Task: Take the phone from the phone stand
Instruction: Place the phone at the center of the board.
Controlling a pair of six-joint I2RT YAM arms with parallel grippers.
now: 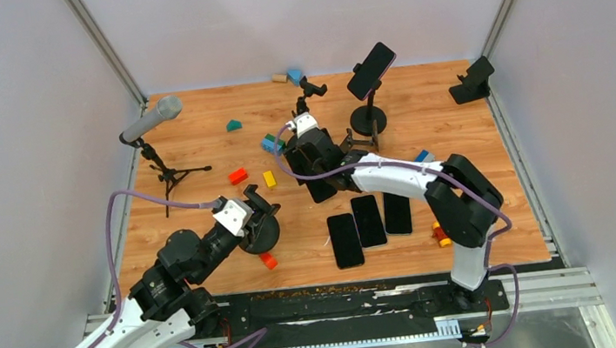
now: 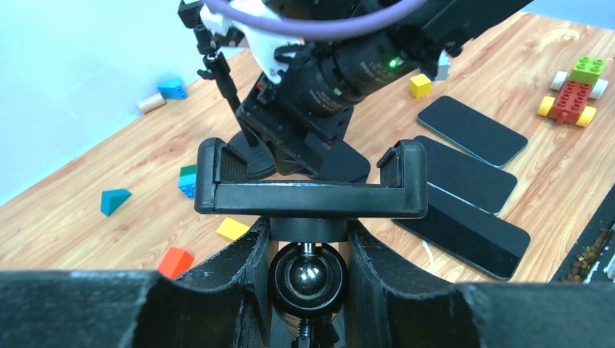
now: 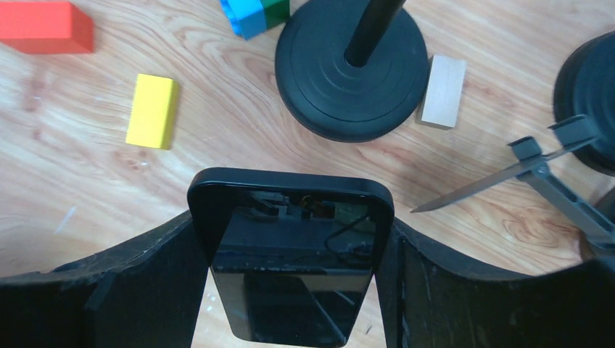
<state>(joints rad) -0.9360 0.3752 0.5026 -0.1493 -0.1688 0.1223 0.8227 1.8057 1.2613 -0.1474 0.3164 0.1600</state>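
Note:
My left gripper (image 1: 255, 215) is shut round the ball joint of a black phone stand (image 2: 310, 181), whose clamp is empty. The stand's round base (image 1: 264, 231) rests on the wooden table. My right gripper (image 1: 313, 160) is shut on a black phone (image 3: 290, 254) by its two long sides, screen towards the camera, low over the table. The phone also shows in the top view (image 1: 321, 190), just right of the stand.
Three more phones (image 1: 368, 220) lie flat at front centre. Another stand holds a phone (image 1: 371, 70) at the back. An empty stand's round base (image 3: 353, 69) lies ahead of my right gripper. A microphone tripod (image 1: 165, 168) stands left. Coloured blocks (image 1: 237, 176) are scattered about.

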